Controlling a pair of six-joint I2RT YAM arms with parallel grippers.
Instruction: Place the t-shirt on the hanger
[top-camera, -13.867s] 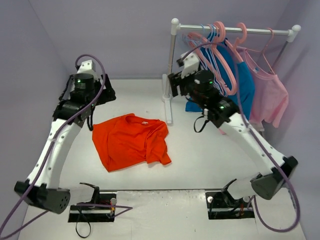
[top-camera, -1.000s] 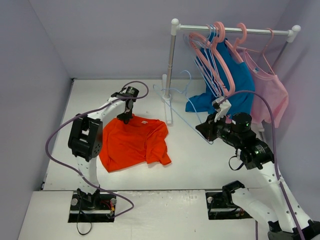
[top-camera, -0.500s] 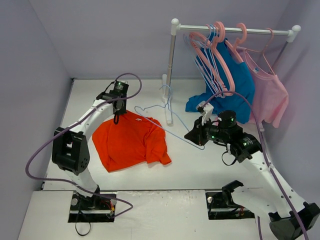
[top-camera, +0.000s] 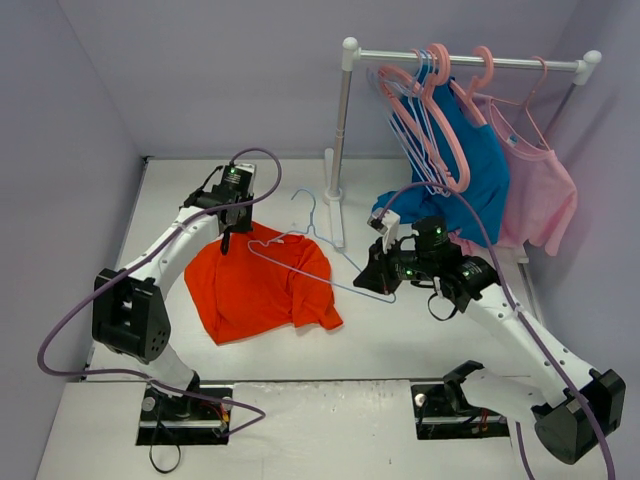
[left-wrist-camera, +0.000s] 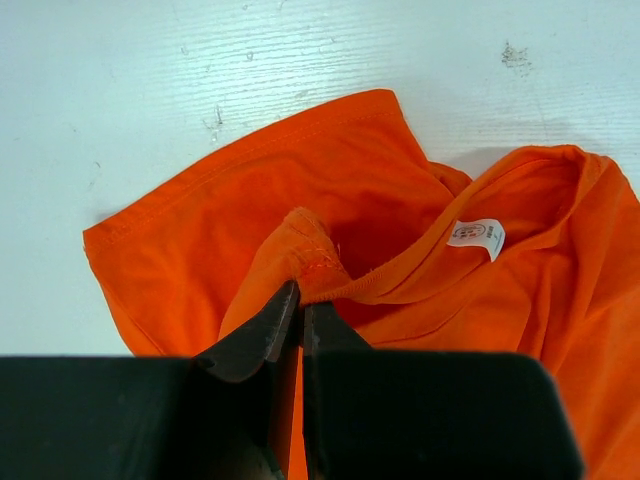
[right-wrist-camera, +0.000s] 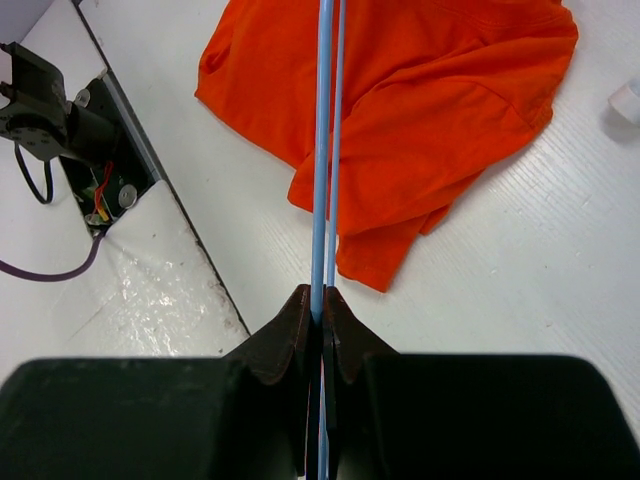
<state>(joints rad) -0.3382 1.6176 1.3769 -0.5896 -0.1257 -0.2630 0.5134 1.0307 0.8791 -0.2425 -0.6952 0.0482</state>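
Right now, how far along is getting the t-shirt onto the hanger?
Done: the hanger is off the rack, with the right gripper jaws shut on it. In hand: the left gripper pinches a fold of the t-shirt near its neck. Left: the hanger is outside the shirt, which lies mostly on the table.

Both arms were built of white link shells joined by black cylindrical joint housings. The left arm (top-camera: 165, 250) and the right arm (top-camera: 525, 335) were each trailed by a purple cable (top-camera: 44, 350), looped loosely along the links. Small green lights (top-camera: 405, 270) were lit on the wrist housings. The left tool (left-wrist-camera: 298, 300) and the right tool (right-wrist-camera: 320, 300) were finished in matte black, with tapering wedge-shaped fingers. Black base plates (top-camera: 185, 413), fitted with screws, were set at the near edge.
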